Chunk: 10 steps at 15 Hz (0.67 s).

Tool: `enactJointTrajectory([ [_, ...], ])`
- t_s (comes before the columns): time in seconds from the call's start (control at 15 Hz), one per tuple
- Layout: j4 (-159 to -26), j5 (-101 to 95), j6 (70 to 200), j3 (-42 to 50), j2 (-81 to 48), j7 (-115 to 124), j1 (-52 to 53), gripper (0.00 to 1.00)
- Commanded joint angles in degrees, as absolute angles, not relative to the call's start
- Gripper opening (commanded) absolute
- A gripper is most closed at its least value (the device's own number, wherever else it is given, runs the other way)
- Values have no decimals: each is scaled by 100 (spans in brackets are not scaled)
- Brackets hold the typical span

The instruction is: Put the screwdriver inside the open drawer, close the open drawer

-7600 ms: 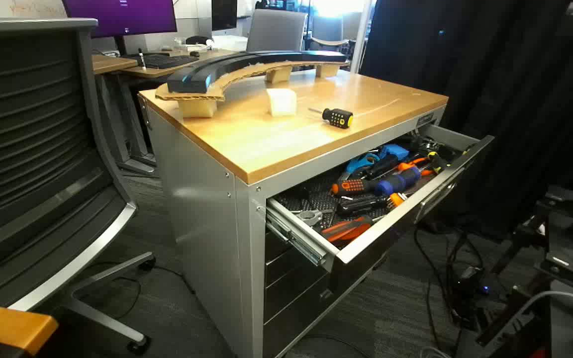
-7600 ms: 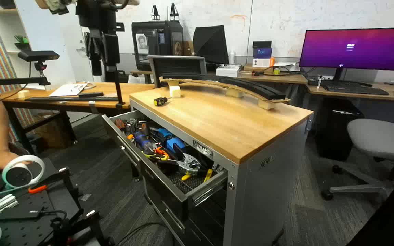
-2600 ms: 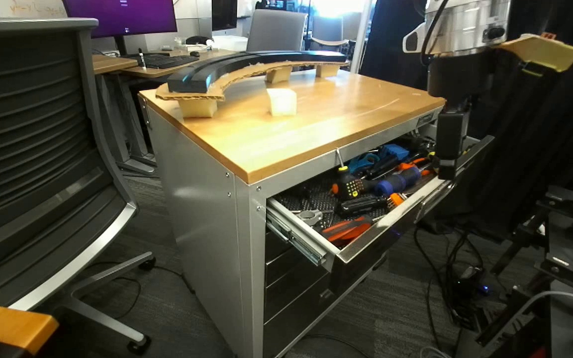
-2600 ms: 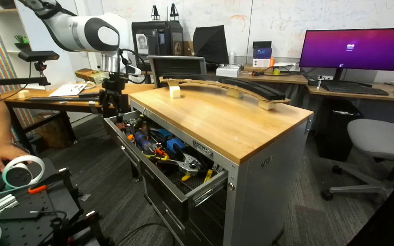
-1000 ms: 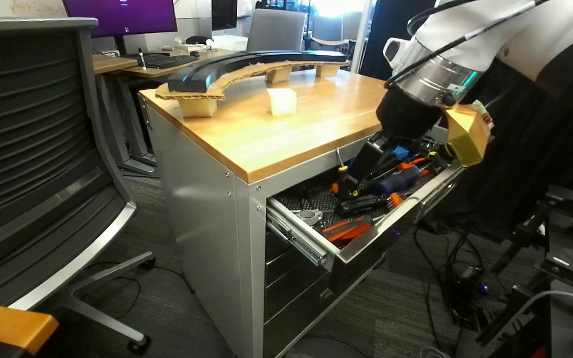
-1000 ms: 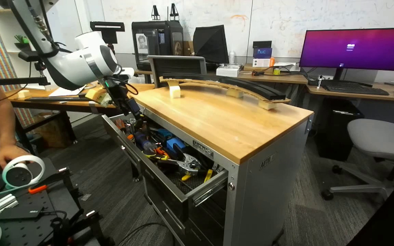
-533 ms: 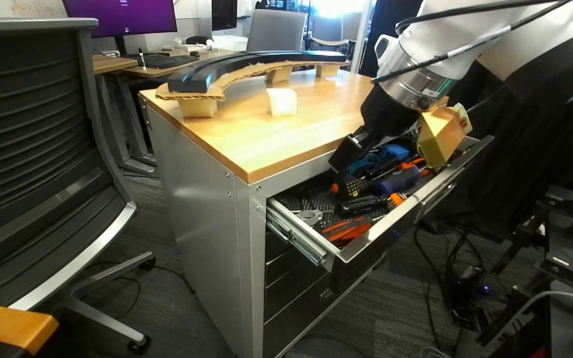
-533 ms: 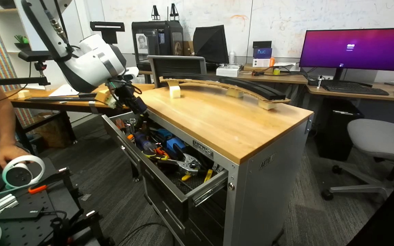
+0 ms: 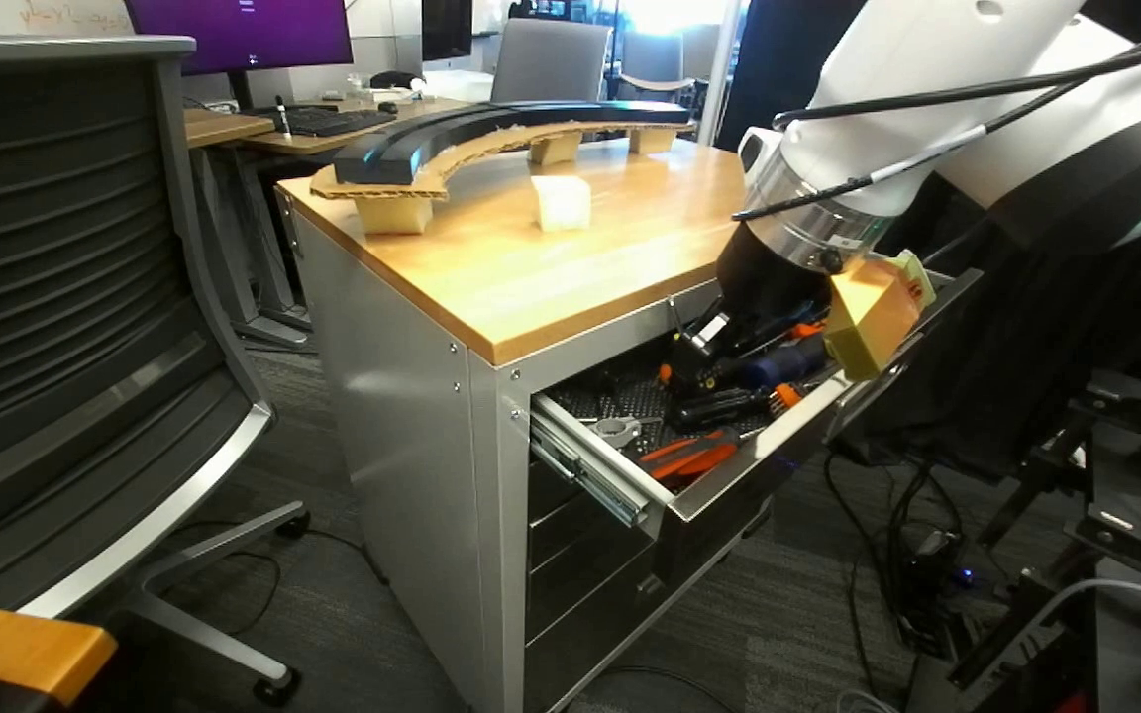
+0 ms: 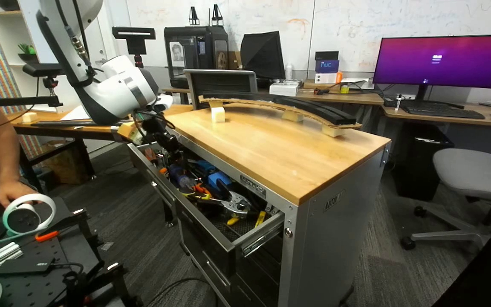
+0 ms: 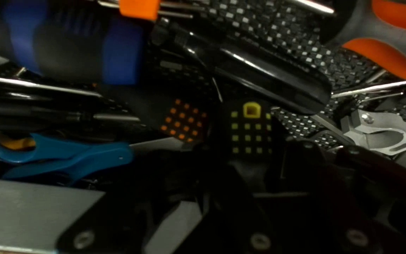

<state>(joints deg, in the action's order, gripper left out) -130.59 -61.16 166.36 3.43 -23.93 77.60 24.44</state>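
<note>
The screwdriver, stubby and black with yellow dots, stands among the tools inside the open drawer. Its thin shaft points up in front of the cabinet's upper rail in an exterior view. My gripper reaches down into the back of the drawer and looks shut on the handle, one finger on either side and no clear gap. Much of the handle is hidden by the gripper in that exterior view. From another side, the gripper covers the screwdriver. The drawer is pulled well out.
Several tools crowd the drawer, including a blue-black handle, blue scissors and orange-grey pliers. The wooden top overhangs behind my gripper. A curved black piece on cardboard rests there. A person's hand is at the side.
Earlier the screwdriver lay on the wooden top; later it stood in the drawer, released. My arm has since tilted and lowered over it, and the jaws have closed around its handle.
</note>
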Motion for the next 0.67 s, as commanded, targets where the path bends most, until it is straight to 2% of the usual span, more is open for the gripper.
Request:
enactJointTrajectory([
  [0.0,-12995,-6027,16541,262,-2412,7594,2422,11],
  [0.07,-13053,-5903,16457,160,-2359,7343,2366,14],
  [0.4,-13259,-5164,15713,-416,-1963,5619,2152,14],
  [0.47,-13191,-4971,15517,-523,-1941,5282,2107,47],
  [0.53,-13153,-4849,15356,-593,-1906,5046,2101,61],
  [0.6,-13100,-4945,15197,-558,-1860,4989,2173,66],
])
